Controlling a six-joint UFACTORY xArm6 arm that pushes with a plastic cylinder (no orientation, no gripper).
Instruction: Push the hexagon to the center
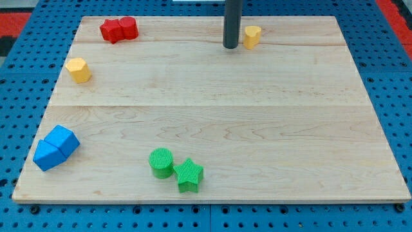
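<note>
My tip (231, 46) stood on the board (212, 116) near its top edge, just left of the small yellow block (252, 37). The gap between them was very narrow; I could not tell whether they touched. The tool was a bare rod, with nothing to open or close and nothing held.

Only one of the two yellow blocks was the hexagon. The one by my tip was a small heart. The other yellow block (78, 69) lay well off to the left and somewhat lower, and read clearly as a hexagon.

Centre of the board lay below my tip and a little left. With the far block as the target, I judged I was on the wrong side: a push from the right would send it left, not toward the centre. I would have needed to get to the left of it.

The rod's upper part was cut off by the view's top.

Red block (119, 29) far left of tip; blue block (56, 147) and green pair (176, 169) far below, out of play.
</note>
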